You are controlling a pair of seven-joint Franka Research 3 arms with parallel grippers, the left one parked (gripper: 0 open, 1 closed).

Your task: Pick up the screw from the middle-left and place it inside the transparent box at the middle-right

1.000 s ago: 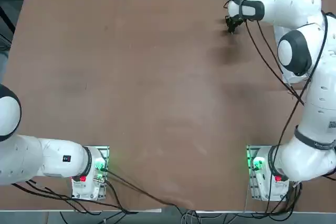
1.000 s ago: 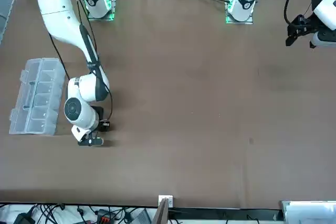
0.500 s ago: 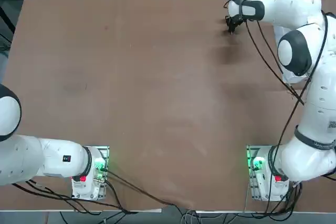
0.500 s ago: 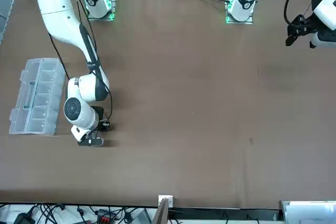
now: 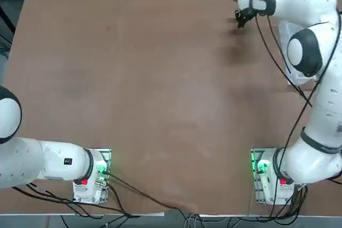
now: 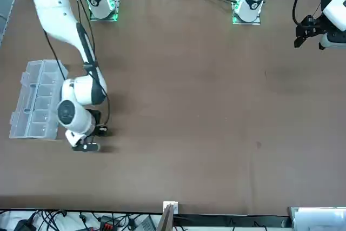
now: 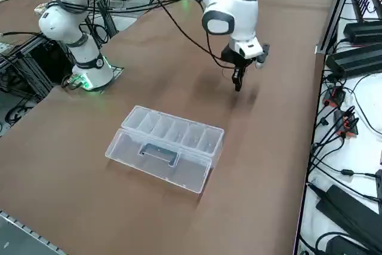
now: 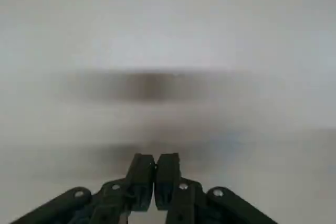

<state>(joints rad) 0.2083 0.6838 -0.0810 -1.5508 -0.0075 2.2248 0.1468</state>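
Moved vs a sec ago: right gripper (image 6: 90,146) and its wrist have slid sideways toward the transparent box (image 6: 35,99), seen from the front. Top view shows the same small shift.

Screw: can't pick it out in any view. Can't tell if it sits between the fingers.

Box lies flat on the brown table (image 6: 205,106), lid folded open. It has a single row of approx five small compartments (image 7: 176,131) on the side nearer the gripper. Lid flap (image 7: 156,158) is spread out on the far side from it, w/ a handle-like bar in its middle. Compartments look clear of contents, but detail is too fine to be sure.

Right gripper points straight down, off the box's corner on the compartment side, beside it and not over it. From the right side it's clearly apart from the box, tips (image 7: 237,85) above the tabletop. Claw is pressed together: wrist view shows both fingers (image 8: 142,174) meeting w/ only a hairline seam. Surface beyond them is a blur.

Further out from the box: right arm's base (image 5: 266,173) w/ green light glowing and black cables trailing off the table edge. Writing: small dark sticker on the arm link (image 5: 67,160) across the table from the box, plus grey marks on the right arm (image 5: 337,127). Both are too small to read.
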